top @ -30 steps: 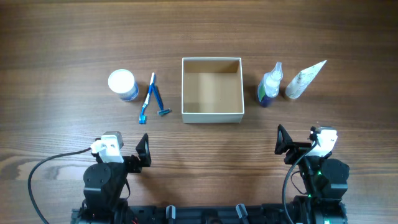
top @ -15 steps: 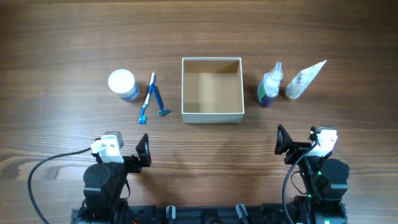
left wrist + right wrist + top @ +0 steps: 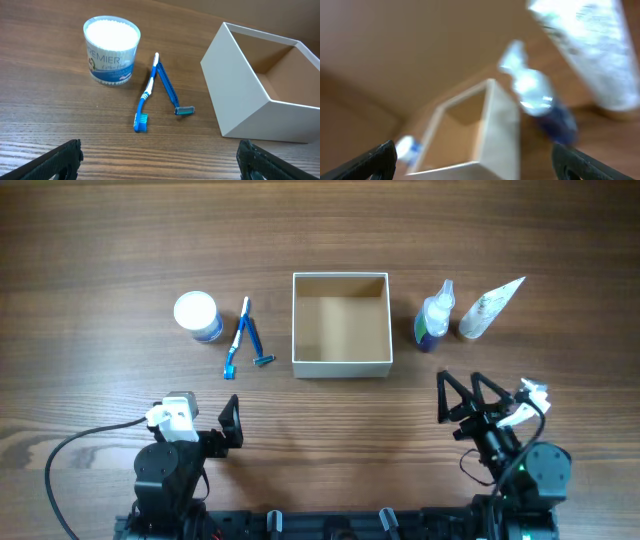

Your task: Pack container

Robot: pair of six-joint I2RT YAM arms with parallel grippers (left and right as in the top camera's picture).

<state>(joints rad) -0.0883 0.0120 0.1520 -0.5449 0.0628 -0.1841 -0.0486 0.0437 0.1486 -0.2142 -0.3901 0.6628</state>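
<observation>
Right gripper point(image 3: 460, 394): fingers spread, empty. Left gripper point(image 3: 160, 167): fingers spread, empty. Square white-walled, cardboard-lined container point(image 3: 341, 365) sits at table centre, at the right gripper's 11 o'clock. A clear blue-based spray bottle point(image 3: 434, 318) is at its 3 o'clock, just beside a white squeeze tube point(image 3: 490, 305). Risk: wide fingers nudge the tube while taking the bottle.

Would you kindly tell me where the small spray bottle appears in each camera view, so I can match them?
Overhead: the spray bottle sits just right of the container, beside the white tube.
Left wrist: not in it.
Right wrist: blurred, right of centre, between the container's wall and the tube.
Shared landmark: the container, at the right edge of the left wrist view too.
</observation>
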